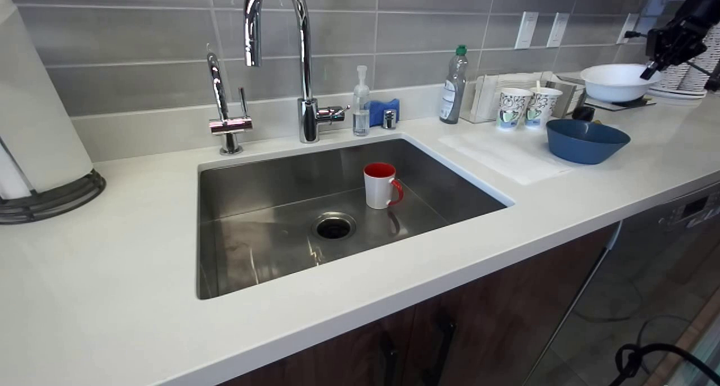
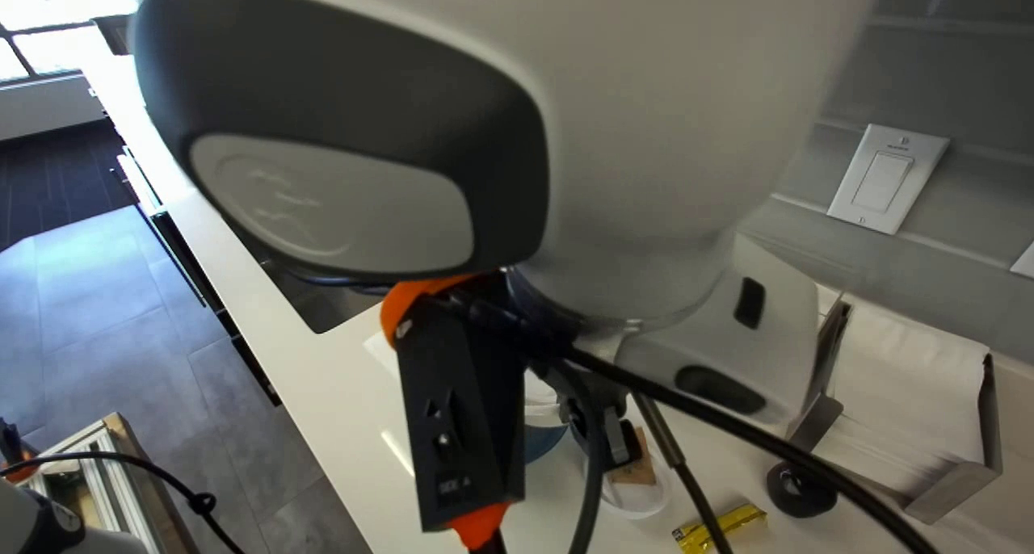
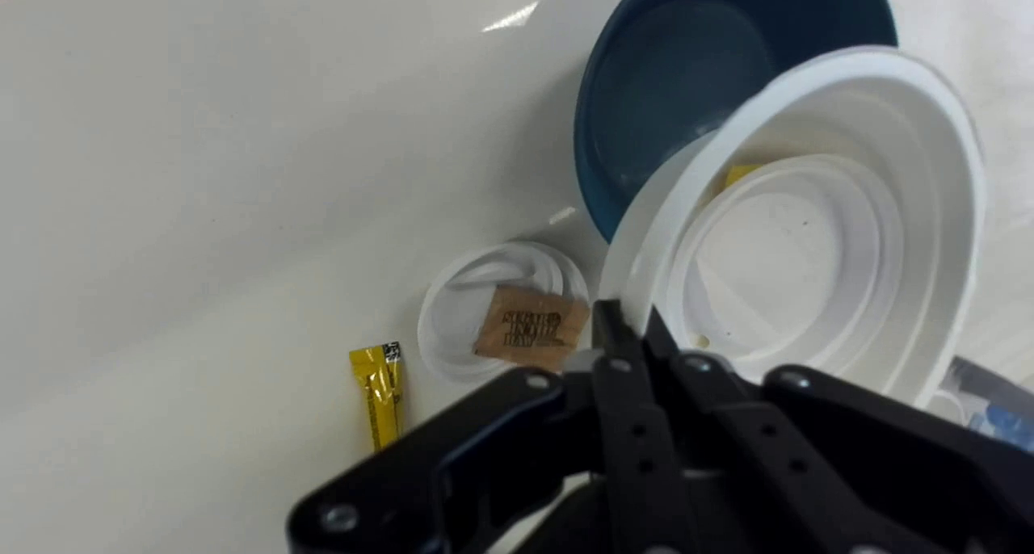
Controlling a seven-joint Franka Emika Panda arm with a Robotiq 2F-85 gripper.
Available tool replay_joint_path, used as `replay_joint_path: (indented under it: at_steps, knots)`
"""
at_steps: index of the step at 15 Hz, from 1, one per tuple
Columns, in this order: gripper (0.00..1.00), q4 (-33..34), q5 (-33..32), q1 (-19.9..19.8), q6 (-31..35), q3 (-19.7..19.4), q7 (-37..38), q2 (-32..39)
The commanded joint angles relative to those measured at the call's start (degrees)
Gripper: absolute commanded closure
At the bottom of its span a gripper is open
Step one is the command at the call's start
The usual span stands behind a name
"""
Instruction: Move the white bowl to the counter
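The white bowl [image 3: 957, 207] is round and plain, and it looks tilted in the wrist view. My gripper [image 3: 636, 320] is shut on its near rim, with one fingertip outside and one inside. A yellow patch shows inside it. The bowl overlaps the edge of the blue bowl [image 3: 687, 77] in this view. In an exterior view the white bowl [image 1: 613, 82] is at the far right, beside the black gripper [image 1: 652, 68]. In an exterior view the arm hides most of the bowl [image 2: 543, 405]. The white counter [image 1: 112, 273] surrounds the steel sink [image 1: 264, 251].
A red-and-white mug [image 1: 379, 189] stands in the sink. Two paper cups [image 1: 513, 109], a soap bottle [image 1: 451, 88] and a napkin holder [image 2: 913, 409] stand along the back. A clear lid with a brown sugar packet [image 3: 529, 328] and a yellow packet [image 3: 377, 392] lie near the gripper.
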Motion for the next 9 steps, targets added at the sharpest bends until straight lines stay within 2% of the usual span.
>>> replay_joint_path:
  at_steps: [1, 9]
  knots:
    - [0.99, 5.54, 6.79, -1.63, -0.73, -0.19, 5.61, 6.29]
    - [0.99, 11.17, 15.65, -5.26, 6.36, 1.24, 18.98, 15.38]
